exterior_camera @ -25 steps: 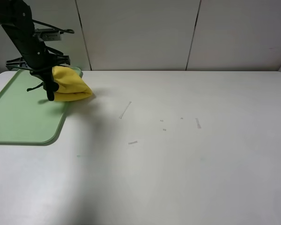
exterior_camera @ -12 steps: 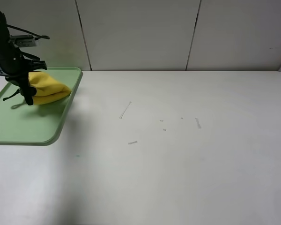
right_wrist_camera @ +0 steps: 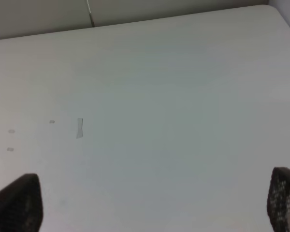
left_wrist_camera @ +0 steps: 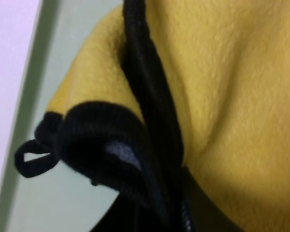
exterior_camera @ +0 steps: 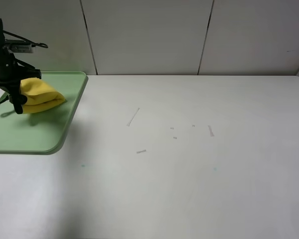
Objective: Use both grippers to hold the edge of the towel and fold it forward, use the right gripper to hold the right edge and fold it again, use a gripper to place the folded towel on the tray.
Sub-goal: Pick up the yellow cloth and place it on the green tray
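I had the towel (exterior_camera: 40, 96) folded into a compact yellow bundle, so both folds looked finished, and only the last step was left: setting it down on the tray (exterior_camera: 37, 138). My left hand (exterior_camera: 17, 105) was pinched nearly shut on the bundle, holding it over the far part of the pale green tray. From the high view I could not tell whether the bundle already rested on the tray floor or hung just above it; a shadow lay close beneath it. In my left wrist view the black edge of the towel (left_wrist_camera: 147, 82) ran past the yellow plush, with the small corner loop (left_wrist_camera: 35, 159) dangling over green plastic, which told me the cloth was inside the rim. My right hand (right_wrist_camera: 145, 205) stood wide open and empty above the bare white table (exterior_camera: 189, 174), well apart from the tray. By my reckoning, what remained was to let go and lift away.
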Controlling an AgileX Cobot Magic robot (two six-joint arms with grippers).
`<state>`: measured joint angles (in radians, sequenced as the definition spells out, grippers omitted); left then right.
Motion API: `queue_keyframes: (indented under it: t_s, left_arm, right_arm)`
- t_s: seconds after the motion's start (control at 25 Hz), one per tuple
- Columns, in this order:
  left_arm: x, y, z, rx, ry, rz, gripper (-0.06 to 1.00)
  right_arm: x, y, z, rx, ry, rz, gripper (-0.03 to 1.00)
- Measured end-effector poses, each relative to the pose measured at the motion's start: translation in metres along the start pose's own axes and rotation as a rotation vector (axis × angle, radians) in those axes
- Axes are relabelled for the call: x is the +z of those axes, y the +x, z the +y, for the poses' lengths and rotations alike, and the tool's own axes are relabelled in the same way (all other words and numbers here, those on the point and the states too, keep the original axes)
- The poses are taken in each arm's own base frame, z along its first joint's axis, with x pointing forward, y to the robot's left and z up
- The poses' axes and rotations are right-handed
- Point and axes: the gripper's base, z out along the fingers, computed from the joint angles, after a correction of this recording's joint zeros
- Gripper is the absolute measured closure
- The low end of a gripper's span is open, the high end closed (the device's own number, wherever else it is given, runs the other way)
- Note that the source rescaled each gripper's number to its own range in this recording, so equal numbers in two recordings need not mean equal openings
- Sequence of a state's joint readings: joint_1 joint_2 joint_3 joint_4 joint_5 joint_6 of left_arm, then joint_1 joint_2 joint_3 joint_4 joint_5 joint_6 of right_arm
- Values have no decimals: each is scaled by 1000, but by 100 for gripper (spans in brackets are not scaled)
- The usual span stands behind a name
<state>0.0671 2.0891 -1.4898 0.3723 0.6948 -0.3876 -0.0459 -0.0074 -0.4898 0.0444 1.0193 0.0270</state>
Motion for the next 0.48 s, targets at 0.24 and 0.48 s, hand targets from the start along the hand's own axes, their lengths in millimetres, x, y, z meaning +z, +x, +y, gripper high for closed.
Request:
queue_keyframes:
  t_s: [0.24, 0.48]
  left_arm:
    - [0, 0, -2, -19, 23, 0, 86]
    - [0, 0, -2, -20, 24, 0, 86]
  right_arm:
    - [0, 0, 0, 0, 0, 0, -3]
    - [0, 0, 0, 0, 0, 0, -3]
